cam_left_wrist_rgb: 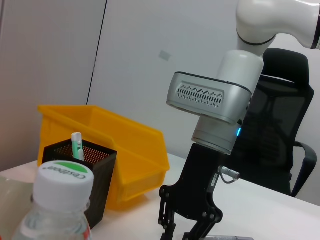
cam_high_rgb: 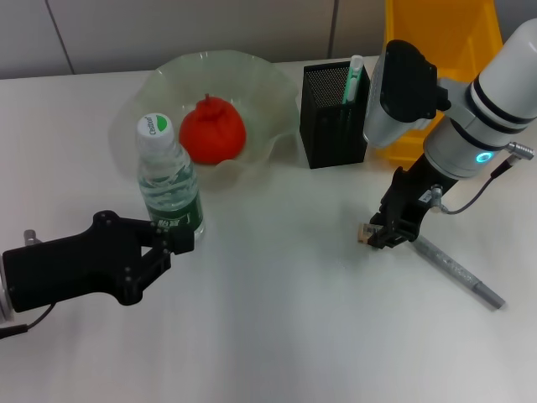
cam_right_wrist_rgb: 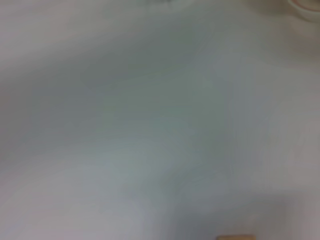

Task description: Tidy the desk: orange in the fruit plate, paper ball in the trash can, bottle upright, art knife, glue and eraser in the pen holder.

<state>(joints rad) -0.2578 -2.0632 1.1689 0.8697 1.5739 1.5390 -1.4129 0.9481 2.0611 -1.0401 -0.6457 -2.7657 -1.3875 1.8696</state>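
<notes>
Nearest the head camera, the left black tool is held well above the white bench, its fingers set narrowly near the clear plastic water bottle with the white cap, which stands upright; whether they truly grip it I cannot tell. Behind the bottle sits the frosted, wavy-rimmed fruit plate, holding the orange.

Across the bench, the right black tool points down, fingers drawn close about a small tan block, probably the eraser, touching the bench or just above it. Beyond that tool, on the side away from the bottle, lies the grey, slim art knife, its long axis running diagonally away from the tool toward the bench edge (the right arm is plainly the nearer one). Farther back than the eraser stands the black mesh pen holder, a white-and-green glue stick already inside, beside the yellow plastic bin.
</notes>
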